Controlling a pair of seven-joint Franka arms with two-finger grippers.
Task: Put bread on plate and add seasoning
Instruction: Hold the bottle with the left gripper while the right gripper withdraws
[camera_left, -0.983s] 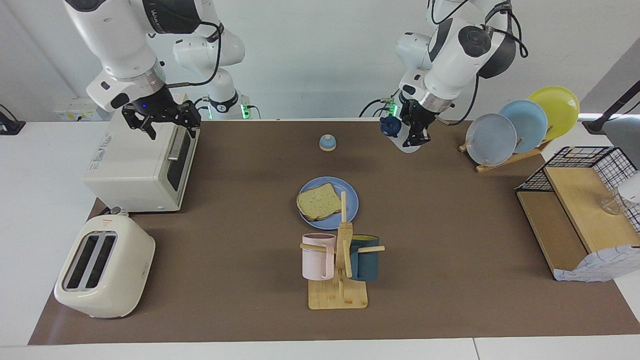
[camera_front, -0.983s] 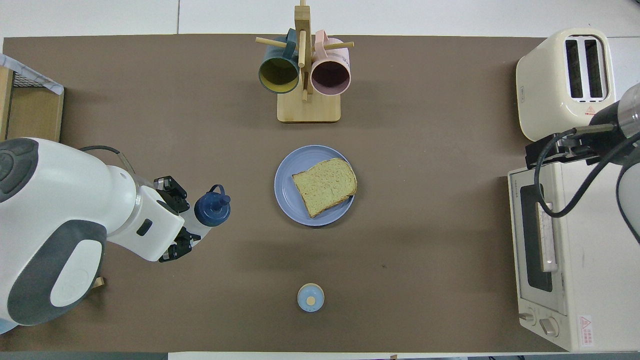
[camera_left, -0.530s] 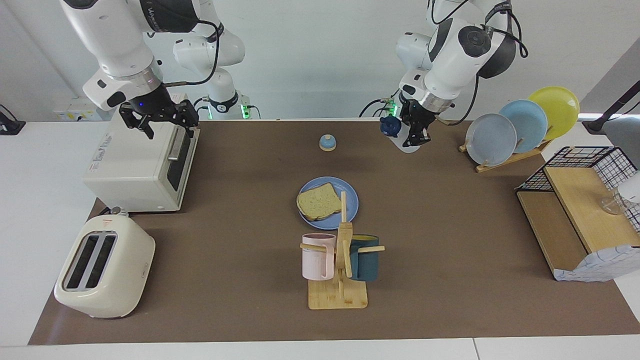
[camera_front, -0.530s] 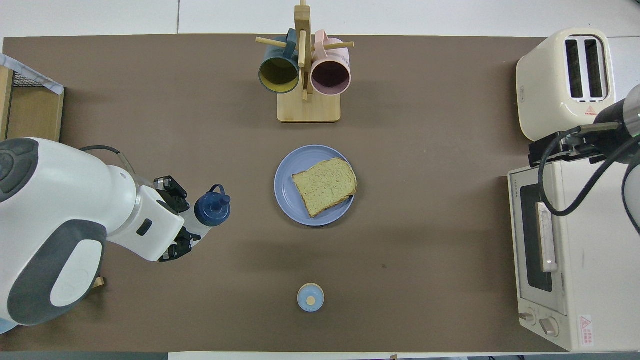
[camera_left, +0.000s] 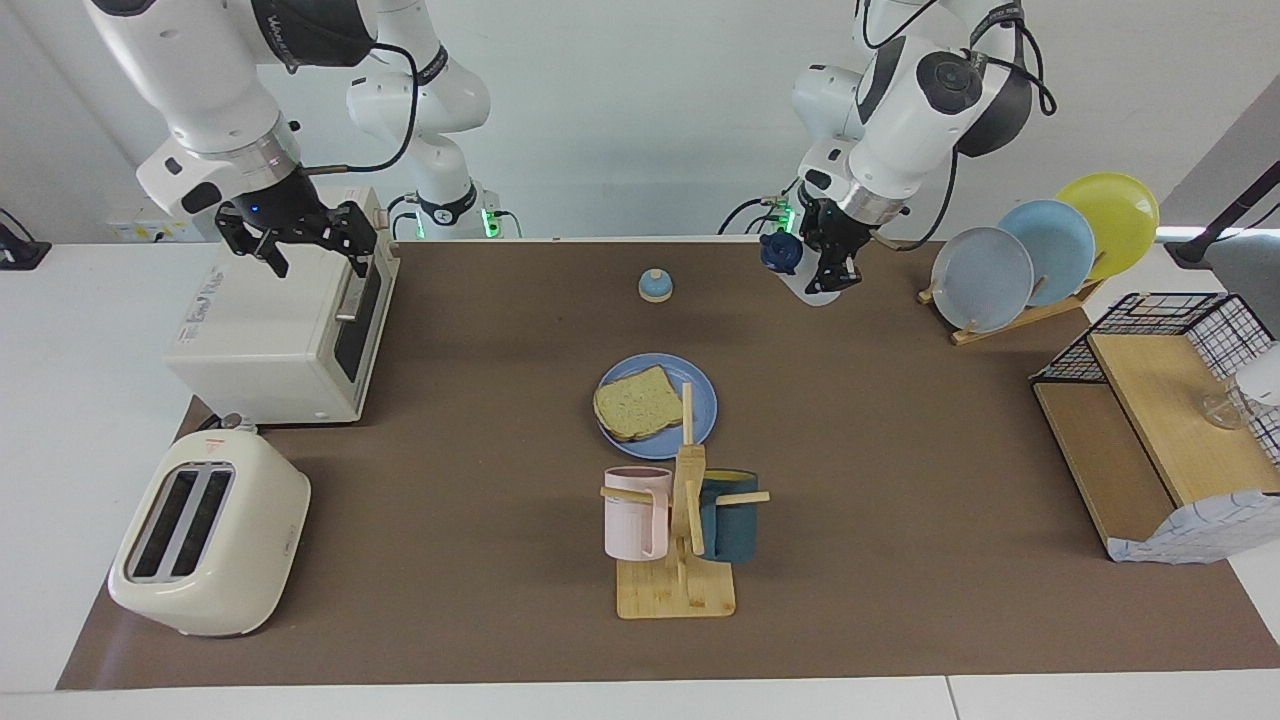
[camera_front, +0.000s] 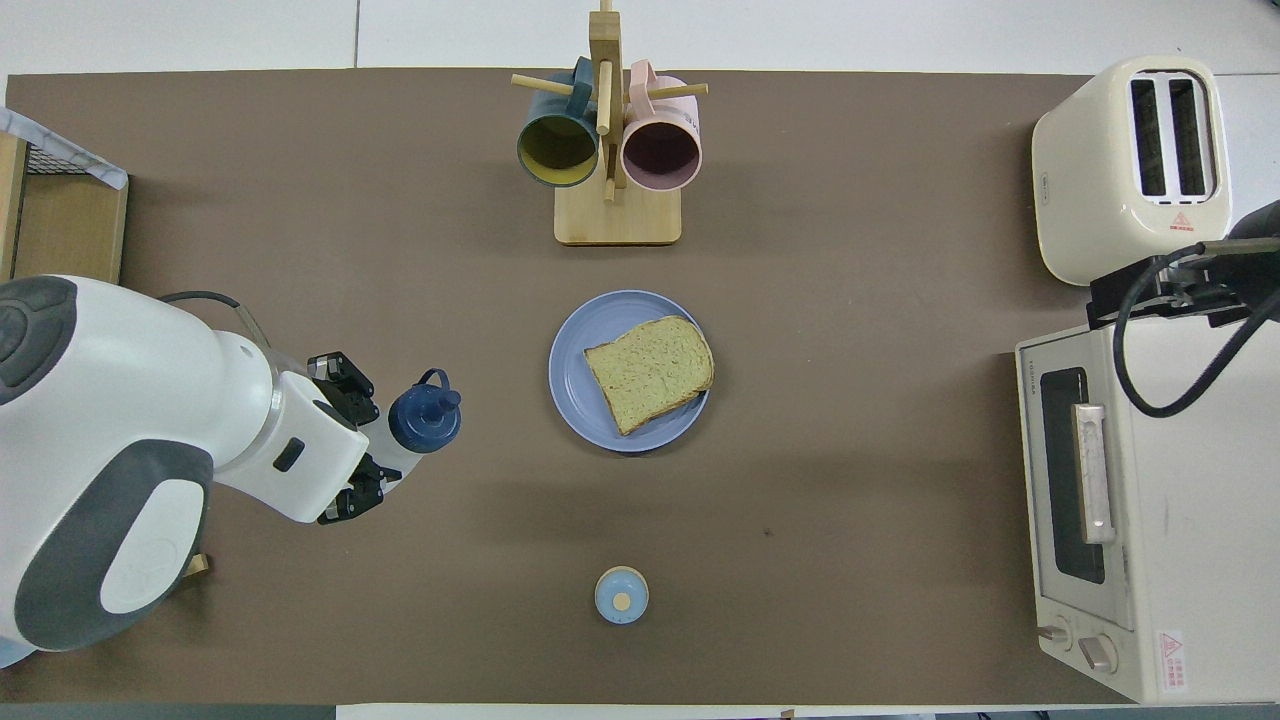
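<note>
From above, seasoning (camera_front: 424, 418) cap hides left claw (camera_left: 830, 270).

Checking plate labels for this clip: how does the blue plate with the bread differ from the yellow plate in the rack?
The blue plate lies flat mid-table; the yellow plate stands on edge in the wooden rack toward the left arm's end. The blue plate carries the bread; the yellow plate carries nothing. Colour differs: medium blue against yellow. Both are round and plain.

My two arms (camera_left: 900, 110) wear glossy white shells with dark grey joint caps, looping black cables, black grippers, and green base lights.
</note>
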